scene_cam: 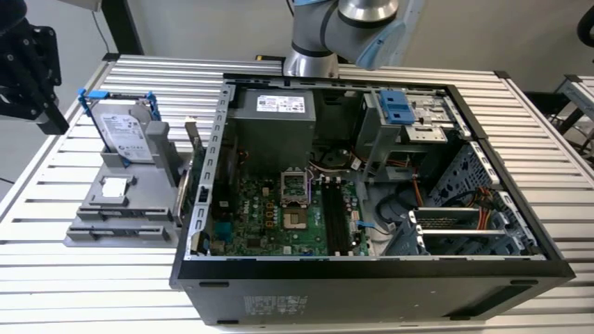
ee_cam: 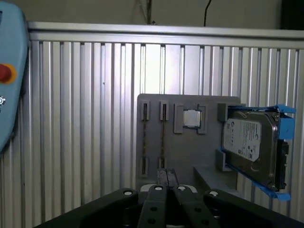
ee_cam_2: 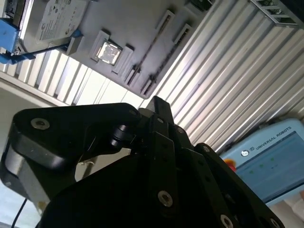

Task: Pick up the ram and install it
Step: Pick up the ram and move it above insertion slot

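Note:
The ram (ee_cam: 162, 137) is a thin dark stick seen edge-on, standing in the groove of the grey holder (ee_cam: 190, 152) nearest a square silver chip (ee_cam: 191, 118). It also appears as a thin speckled line in the second wrist view (ee_cam_2: 151, 47). My black gripper (ee_cam: 166, 178) hovers well above the holder with its fingers pressed together and nothing between them. In the exterior view the gripper (scene_cam: 49, 122) hangs at the far left, beyond the holder (scene_cam: 121, 240). The open computer case (scene_cam: 371, 268) lies to the holder's right, with black memory slots (scene_cam: 336, 219) on its green board.
A silver hard drive (scene_cam: 122, 136) in a blue frame stands upright at the holder's back end. A second groove (ee_cam: 145, 137) runs beside the ram. The ribbed aluminium table (scene_cam: 111, 292) surrounds everything. A blue pendant with a red button (ee_cam: 5, 73) lies at the table's edge.

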`<state>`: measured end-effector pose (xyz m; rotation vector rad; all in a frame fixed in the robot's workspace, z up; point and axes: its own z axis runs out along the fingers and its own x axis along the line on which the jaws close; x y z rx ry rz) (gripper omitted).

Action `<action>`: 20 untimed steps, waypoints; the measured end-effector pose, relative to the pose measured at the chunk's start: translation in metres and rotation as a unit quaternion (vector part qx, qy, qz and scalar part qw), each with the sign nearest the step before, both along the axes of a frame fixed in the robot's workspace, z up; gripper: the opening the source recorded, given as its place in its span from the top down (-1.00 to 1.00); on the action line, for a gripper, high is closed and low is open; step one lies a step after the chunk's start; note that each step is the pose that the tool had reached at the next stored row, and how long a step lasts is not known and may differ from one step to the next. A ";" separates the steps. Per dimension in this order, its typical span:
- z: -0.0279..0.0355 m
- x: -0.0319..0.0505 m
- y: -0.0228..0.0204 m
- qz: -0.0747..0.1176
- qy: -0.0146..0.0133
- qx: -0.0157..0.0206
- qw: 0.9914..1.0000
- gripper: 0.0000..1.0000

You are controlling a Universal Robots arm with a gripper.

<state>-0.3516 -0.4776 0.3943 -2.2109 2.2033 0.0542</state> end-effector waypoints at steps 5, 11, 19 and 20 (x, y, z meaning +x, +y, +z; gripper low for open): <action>-0.0002 0.0003 -0.0001 0.000 0.000 0.000 1.000 1.00; -0.0005 0.0003 -0.0003 0.002 0.000 0.000 1.000 1.00; -0.0005 0.0003 -0.0003 0.002 0.000 0.000 1.000 -1.00; -0.0004 0.0003 -0.0003 0.002 0.000 0.000 1.000 -1.00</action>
